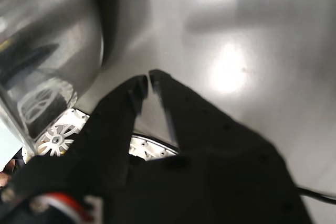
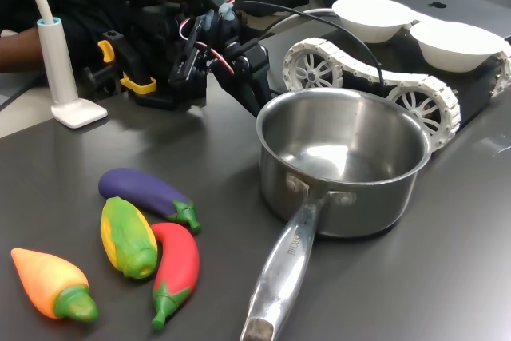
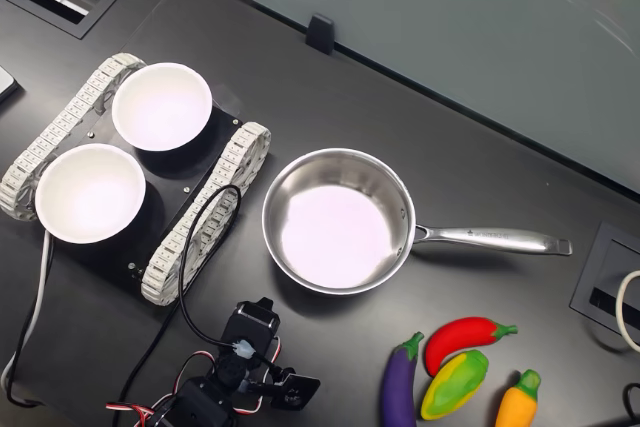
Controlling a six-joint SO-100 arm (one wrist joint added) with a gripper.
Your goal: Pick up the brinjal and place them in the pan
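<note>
Lying at lower left in the first exterior view, the glossy purple brinjal (image 2: 145, 195) points its stem rightward, well apart from the black gripper (image 1: 148, 81) (jaws nearly pressed together, empty) beside the steel pan (image 2: 343, 167).

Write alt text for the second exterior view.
Top-down view of a dark table with an empty steel pan at centre. A purple brinjal, red chilli, corn and carrot lie below its handle, and two white bowls sit on a tracked vehicle.
</note>
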